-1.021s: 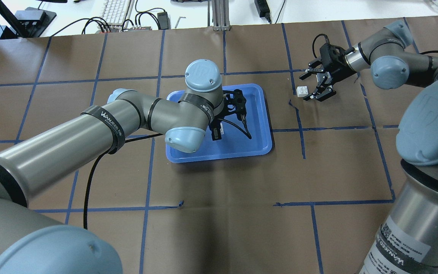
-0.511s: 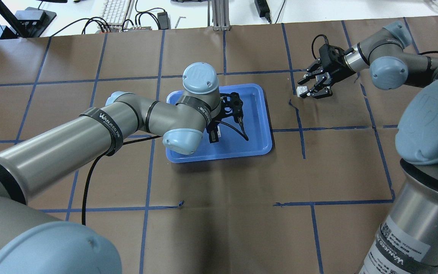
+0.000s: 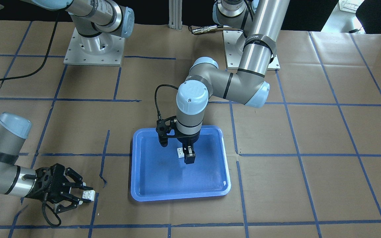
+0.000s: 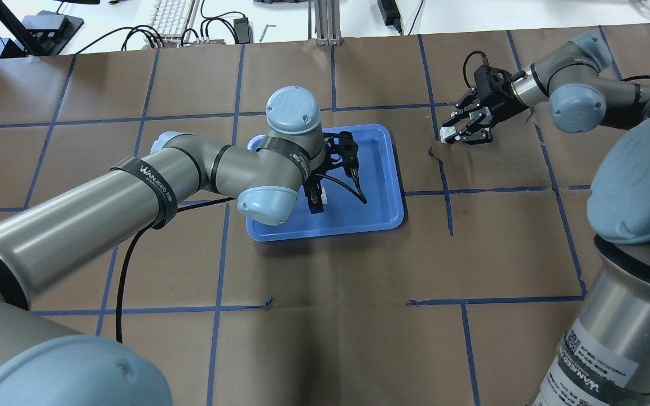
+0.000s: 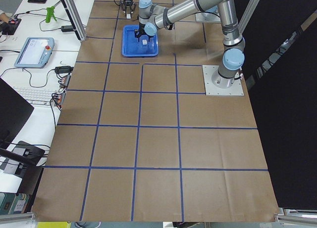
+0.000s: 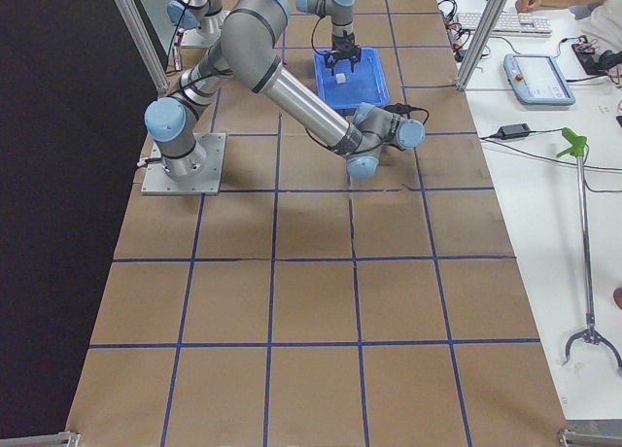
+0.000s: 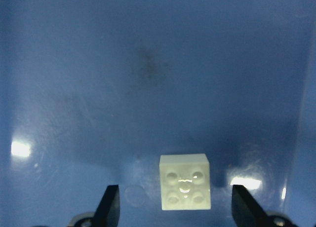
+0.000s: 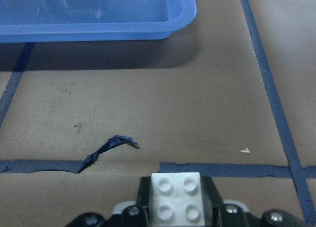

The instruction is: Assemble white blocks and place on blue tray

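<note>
My left gripper [image 3: 186, 156] hangs over the blue tray [image 3: 164, 185], pointing down and open. One white block [image 3: 180, 152] lies studs-up on the tray floor between its fingers. In the left wrist view the block [image 7: 185, 181] sits apart from both fingertips [image 7: 109, 205] on the tray [image 7: 148, 64]. My right gripper [image 4: 453, 134] is right of the tray [image 4: 384, 211], shut on the other white block [image 4: 444, 134]. In the right wrist view that block [image 8: 176, 197] sits studs-up between the pads, just over the brown paper.
The table is covered in brown paper with a blue tape grid; a torn bit of tape [image 8: 111, 144] lies between my right gripper and the tray's rim [image 8: 98, 32]. The left arm's wrist [image 4: 266, 204] overhangs the tray's left edge. Cables and a keyboard [image 4: 170, 17] lie beyond the far edge.
My right gripper has closed on the white block that lay between its open fingers and shifted slightly away. The left arm has drifted a little to the left over the tray.
</note>
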